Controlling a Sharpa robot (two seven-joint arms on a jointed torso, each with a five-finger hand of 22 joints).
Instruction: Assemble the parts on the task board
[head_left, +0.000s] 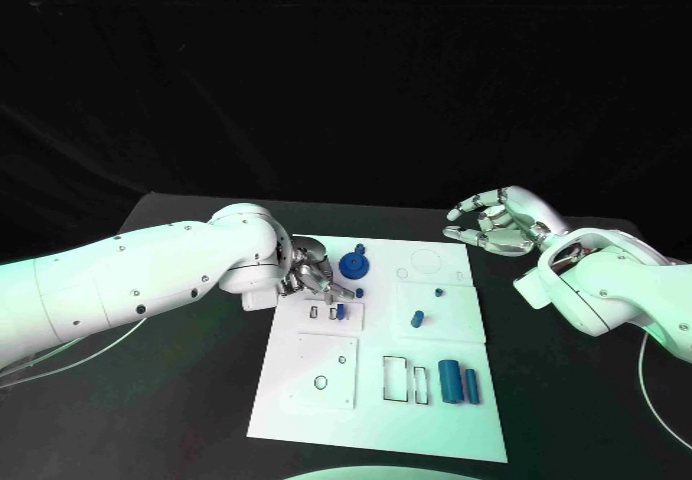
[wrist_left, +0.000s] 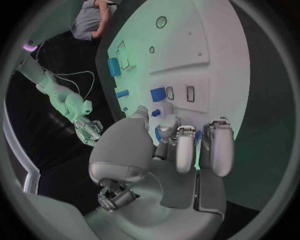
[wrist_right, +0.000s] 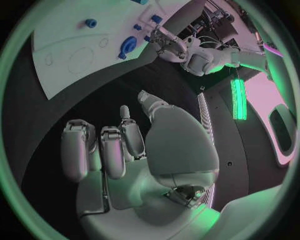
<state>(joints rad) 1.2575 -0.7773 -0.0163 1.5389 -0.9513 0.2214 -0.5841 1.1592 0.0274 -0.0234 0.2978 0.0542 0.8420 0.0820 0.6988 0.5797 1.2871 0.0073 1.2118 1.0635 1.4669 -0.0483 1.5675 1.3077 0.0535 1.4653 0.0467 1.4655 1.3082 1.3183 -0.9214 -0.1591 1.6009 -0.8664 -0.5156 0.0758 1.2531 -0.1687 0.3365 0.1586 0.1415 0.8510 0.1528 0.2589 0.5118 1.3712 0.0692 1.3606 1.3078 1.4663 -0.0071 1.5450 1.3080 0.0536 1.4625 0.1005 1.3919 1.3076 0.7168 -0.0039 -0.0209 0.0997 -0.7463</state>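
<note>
The white task board (head_left: 378, 400) lies in the middle of the black table. My left hand (head_left: 310, 274) hovers low over its far left corner, fingers curled down beside a round blue part (head_left: 353, 265). In the left wrist view the left hand (wrist_left: 181, 145) covers a blue patch behind its fingers (wrist_left: 186, 150); whether it grips anything is unclear. A small blue piece (head_left: 340, 312) stands in a slot, another (head_left: 417, 319) sits mid-board, and two blue cylinders (head_left: 459, 382) lie near the front right. My right hand (head_left: 498, 220) is raised off the board's far right corner, fingers apart, holding nothing.
The board has empty outlined recesses: rectangles (head_left: 402, 380), a small oval (head_left: 319, 382) and a faint circle (head_left: 427, 262). Black table (head_left: 173, 400) surrounds the board on all sides. My right forearm (head_left: 620, 290) angles over the table's right side.
</note>
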